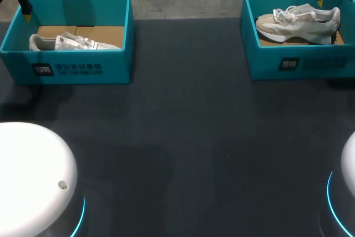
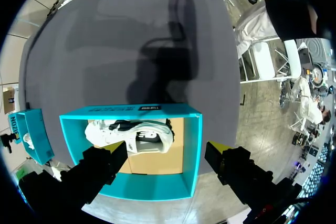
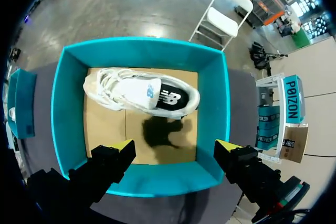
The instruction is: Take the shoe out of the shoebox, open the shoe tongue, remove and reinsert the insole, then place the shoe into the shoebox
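At the upper left of the head view, my left end effector [image 2: 167, 149] hangs over the left teal shoebox [image 1: 83, 67], fingers apart. A white sneaker [image 1: 75, 43] lies inside. At upper right, my right end effector [image 3: 176, 145], fingers also spread, hangs over the other shoebox [image 1: 299, 62], which holds a beige sneaker [image 1: 299, 21].

Txt on shoebox [image 1: 113, 62] front: unreadable

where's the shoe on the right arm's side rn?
Head view: the beige shoe sits inside the right teal shoebox at the far right of the table; the right gripper hovers open over that box.
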Available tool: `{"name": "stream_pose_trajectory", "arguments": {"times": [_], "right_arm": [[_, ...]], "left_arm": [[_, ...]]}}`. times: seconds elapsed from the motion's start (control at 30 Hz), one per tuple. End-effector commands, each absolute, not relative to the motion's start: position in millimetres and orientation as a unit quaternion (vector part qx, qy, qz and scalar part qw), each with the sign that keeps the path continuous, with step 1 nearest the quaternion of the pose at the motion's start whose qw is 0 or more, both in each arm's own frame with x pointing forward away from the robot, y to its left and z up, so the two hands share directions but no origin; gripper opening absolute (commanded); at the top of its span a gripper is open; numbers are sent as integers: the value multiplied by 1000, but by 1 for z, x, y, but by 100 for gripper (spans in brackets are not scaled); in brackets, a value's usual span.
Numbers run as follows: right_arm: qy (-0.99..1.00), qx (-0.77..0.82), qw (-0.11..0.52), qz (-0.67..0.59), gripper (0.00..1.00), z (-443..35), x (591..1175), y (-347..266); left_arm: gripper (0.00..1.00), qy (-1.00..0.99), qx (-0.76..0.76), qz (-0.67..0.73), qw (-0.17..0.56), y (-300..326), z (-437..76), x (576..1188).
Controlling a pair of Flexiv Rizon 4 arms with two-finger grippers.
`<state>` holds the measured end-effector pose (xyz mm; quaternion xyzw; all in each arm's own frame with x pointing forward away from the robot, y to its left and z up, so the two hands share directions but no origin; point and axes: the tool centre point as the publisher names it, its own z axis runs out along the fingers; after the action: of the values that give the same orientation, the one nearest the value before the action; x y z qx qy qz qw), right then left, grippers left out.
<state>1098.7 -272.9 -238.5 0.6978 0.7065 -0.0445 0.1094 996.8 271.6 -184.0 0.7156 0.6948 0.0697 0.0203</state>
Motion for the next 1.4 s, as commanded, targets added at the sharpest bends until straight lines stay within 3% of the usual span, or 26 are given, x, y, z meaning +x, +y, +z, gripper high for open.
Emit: {"name": "stream_pose_trajectory", "arguments": {"times": [0.03,1.4], "right_arm": [[706,700,99,-54,100,-251,1111,-280],[665,738,76,-78,100,-323,1158,-317]], "left_arm": [[100,695,715,71,20,271,-184,996],[100,695,715,71,20,271,-184,996]]}}
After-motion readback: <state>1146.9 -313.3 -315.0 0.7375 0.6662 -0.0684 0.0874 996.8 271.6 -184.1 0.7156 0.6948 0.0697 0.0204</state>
